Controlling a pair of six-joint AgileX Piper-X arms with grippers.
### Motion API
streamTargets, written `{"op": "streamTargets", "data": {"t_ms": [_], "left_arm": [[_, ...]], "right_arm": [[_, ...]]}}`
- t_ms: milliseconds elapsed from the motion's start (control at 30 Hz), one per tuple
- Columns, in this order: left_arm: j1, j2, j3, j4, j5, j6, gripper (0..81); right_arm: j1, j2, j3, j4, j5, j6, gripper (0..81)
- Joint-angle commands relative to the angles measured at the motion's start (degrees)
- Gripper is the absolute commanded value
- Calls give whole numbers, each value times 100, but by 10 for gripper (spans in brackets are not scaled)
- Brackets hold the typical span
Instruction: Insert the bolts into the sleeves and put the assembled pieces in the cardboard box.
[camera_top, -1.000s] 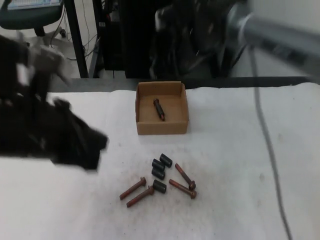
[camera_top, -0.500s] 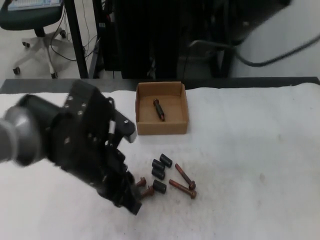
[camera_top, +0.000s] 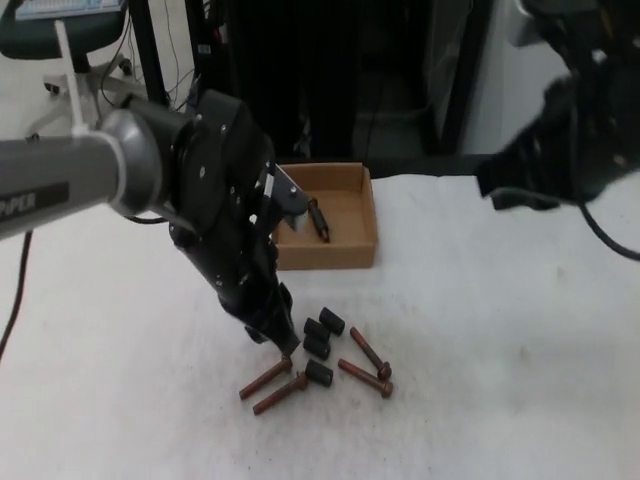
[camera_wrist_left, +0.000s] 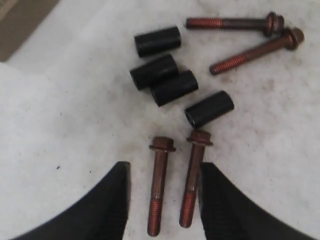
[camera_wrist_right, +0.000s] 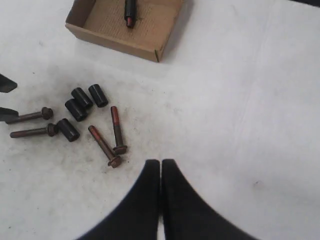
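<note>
Several black sleeves (camera_wrist_left: 153, 71) and several copper bolts lie loose on the white cloth. My left gripper (camera_wrist_left: 165, 200) hangs open just above two side-by-side bolts (camera_wrist_left: 160, 185), which lie between its fingers. In the high view the left gripper (camera_top: 275, 338) sits beside the pile of sleeves (camera_top: 318, 345). The cardboard box (camera_top: 325, 255) behind holds one assembled piece (camera_top: 318, 218). My right gripper (camera_wrist_right: 161, 170) is shut on nothing, high above the cloth on the back right of two other bolts (camera_wrist_right: 116, 130). The box (camera_wrist_right: 115, 44) lies beyond.
White cloth covers the bench, with open room to the right of the pile and along the front. The right arm (camera_top: 570, 140) hangs raised at the back right. Dark equipment and a chair stand behind the bench.
The left arm swept in from the left edge and came down over the two left bolts. The right arm has swung to the upper right.
</note>
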Motion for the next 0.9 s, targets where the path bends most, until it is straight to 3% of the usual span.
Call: {"op": "streamTargets", "data": {"t_ms": [0, 167, 433, 867], "left_arm": [[-23, 36, -139, 595, -69, 375, 396], [-23, 64, -138, 909, 15, 630, 274], [-23, 267, -138, 755, -100, 604, 270], [-354, 619, -138, 352, -501, 579, 270]], "right_arm": [[-271, -237, 191, -26, -378, -162, 8], [-328, -267, 236, -30, -375, -162, 8], [-328, -267, 236, -30, -577, -162, 8], [-328, -267, 236, -30, -628, -162, 8]]}}
